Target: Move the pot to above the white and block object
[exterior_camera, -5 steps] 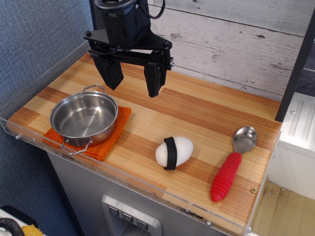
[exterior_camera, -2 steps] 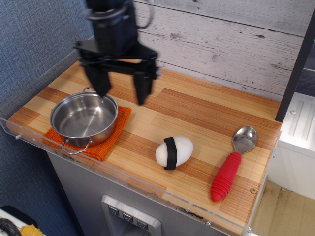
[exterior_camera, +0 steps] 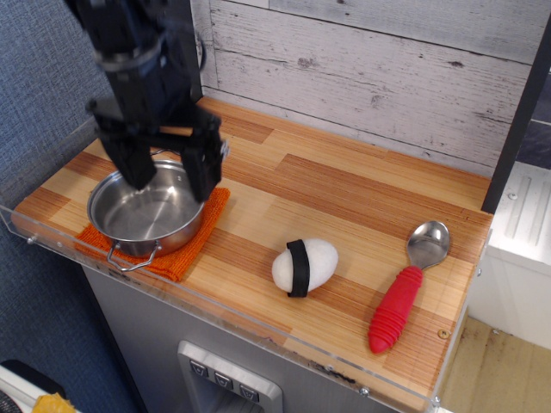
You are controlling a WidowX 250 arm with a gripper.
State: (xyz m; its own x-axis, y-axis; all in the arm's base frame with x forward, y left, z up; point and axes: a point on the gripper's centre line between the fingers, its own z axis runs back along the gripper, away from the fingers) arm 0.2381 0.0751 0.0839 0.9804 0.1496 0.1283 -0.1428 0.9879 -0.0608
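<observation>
The pot (exterior_camera: 146, 212) sits on an orange mat (exterior_camera: 191, 245) at the counter's left end, likely to stop it sliding; the gripper (exterior_camera: 169, 181) hangs over it, its 2 fingers spread, touching nothing; the white and block object (exterior_camera: 305, 266) lies apart, rightward; no writing is legible.

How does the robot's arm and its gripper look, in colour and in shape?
The arm is black and bulky, partly blurred. The gripper is also black, with two long flat fingers that narrow toward their tips. A small pale, tan patch shows between the fingers near the base. No markings are readable, and no cable is clearly visible.
</observation>
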